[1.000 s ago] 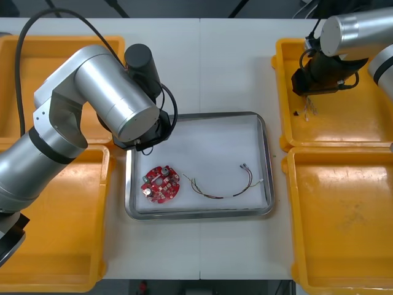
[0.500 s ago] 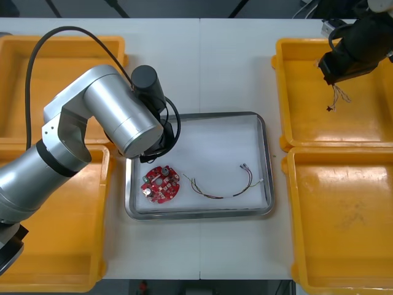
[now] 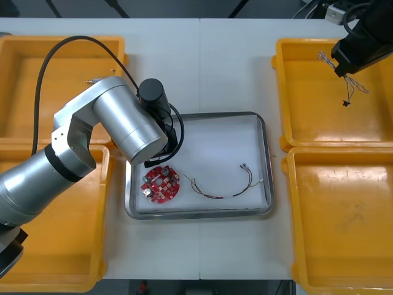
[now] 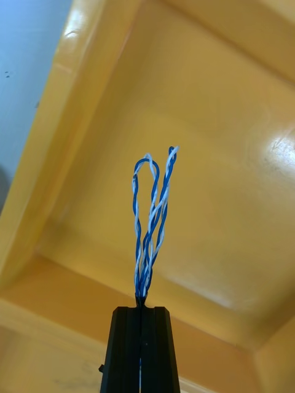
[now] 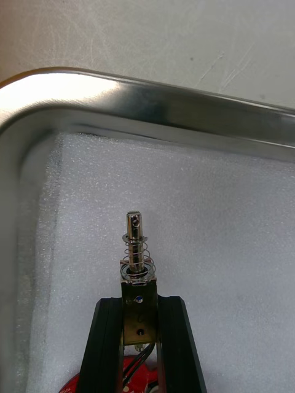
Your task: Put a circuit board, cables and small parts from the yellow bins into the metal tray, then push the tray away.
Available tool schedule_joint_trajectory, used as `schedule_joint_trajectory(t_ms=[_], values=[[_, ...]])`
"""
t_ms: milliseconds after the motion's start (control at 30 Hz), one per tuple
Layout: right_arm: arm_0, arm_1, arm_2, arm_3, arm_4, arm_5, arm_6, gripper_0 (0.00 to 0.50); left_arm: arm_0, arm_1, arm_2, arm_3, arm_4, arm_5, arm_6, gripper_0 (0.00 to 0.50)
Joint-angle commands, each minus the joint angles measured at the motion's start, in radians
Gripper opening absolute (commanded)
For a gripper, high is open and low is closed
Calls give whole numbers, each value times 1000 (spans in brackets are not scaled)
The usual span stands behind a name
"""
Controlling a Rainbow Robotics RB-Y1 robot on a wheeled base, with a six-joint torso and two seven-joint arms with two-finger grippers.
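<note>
The left jaws are clamped on a small metal part with a spring round its pin (image 5: 137, 245). They hold it over the white-lined metal tray (image 3: 265, 153), just beside the round red circuit board (image 3: 160, 183), where I'd say bare foam leaves room to set it down. A thin dark cable (image 3: 221, 189) lies in the tray too. The right jaws pinch a twisted blue and white cable (image 4: 147, 215) and dangle it above the far right yellow bin (image 3: 307, 123), probably to clear its wall.

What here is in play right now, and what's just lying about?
In play: left gripper holding small metal part over metal tray; right gripper holding blue and white cable; circuit board; thin cable.
Lying about: near left yellow bin; near right yellow bin.
</note>
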Motion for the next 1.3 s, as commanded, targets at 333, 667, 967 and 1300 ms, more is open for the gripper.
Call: schedule_joint_trajectory(t_ms=[333, 667, 967, 1300], values=[[85, -42, -79, -256, -31, 141, -7, 0, 7, 1, -43, -13, -48, -10, 63, 374], [180, -42, -126, -406, -48, 141, -19, 0, 6, 44, 15, -197, -42, 113, 55, 500], [218, -37, -137, -475, -69, 141, -23, 0, -57, 129, 112, -352, 53, 232, 63, 500], [218, -22, -36, -617, -115, 141, -30, 0, -184, 256, 312, -258, 346, 243, 106, 500]])
